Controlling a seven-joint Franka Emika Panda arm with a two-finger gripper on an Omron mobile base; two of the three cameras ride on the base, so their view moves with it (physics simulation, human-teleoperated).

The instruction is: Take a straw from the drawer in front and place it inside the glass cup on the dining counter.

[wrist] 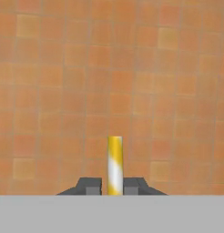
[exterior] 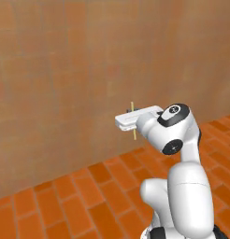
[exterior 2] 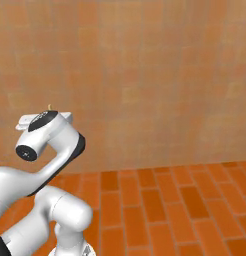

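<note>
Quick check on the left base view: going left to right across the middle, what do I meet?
Tiled wall → straw, upright in the shut gripper → the arm's wrist.

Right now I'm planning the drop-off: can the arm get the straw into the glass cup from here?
Probably not yet. The gripper is shut on the straw, but it faces a brick wall; the base likely must turn first.
</note>
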